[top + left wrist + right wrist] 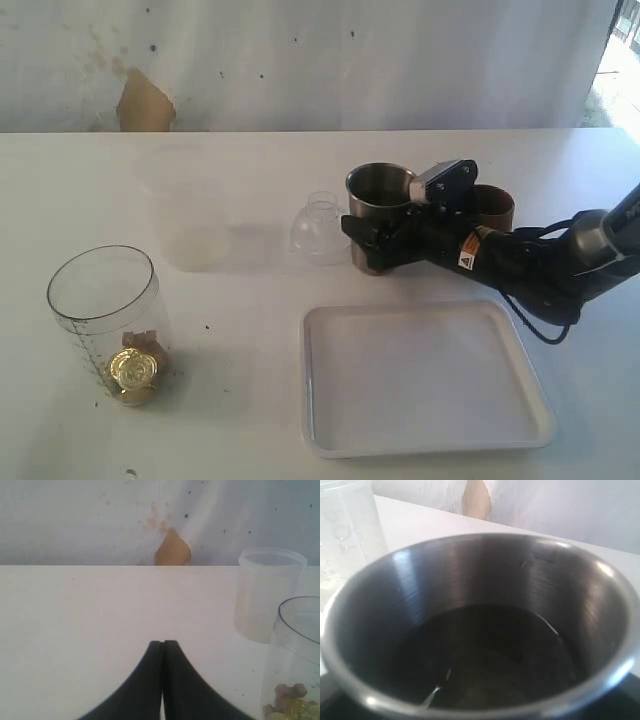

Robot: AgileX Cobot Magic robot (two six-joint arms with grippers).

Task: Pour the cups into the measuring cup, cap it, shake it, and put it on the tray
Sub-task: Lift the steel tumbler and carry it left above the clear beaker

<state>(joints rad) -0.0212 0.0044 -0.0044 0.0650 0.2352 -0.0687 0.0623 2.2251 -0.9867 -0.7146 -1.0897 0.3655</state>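
White table (250, 400) runs back to a pale wall (300, 60) marked by a torn brown patch (145, 103). From the right edge of the exterior view the right arm (540, 262) reaches in low and nearly level, its wrist turned toward the middle of the table. The right gripper (372, 236) has its black fingers set around the lower body of the stainless-steel tumbler (380, 210), which stands upright. Whether the jaws actually press on the steel cannot be told. The right wrist view looks at a slant into the tumbler, dark at the bottom.

The left gripper (162, 643) hovers over bare table with its jaws together, holding nothing.

A sticker (467, 258) on the right arm bears a yellow warning triangle, with wording too small to read. The measuring cup (100, 320) stands front left, well apart from the tumbler, with gold-wrapped pieces (133, 372) at its bottom. Its printed scale is visible, but the figures are illegible.

The wooden cup (493, 205) sits just behind the arm. A clear dome-shaped lid (320, 228) stands just beside the tumbler, and a frosted container (190, 210) is farther left. The tray (425, 440) lies in front of the gripper.
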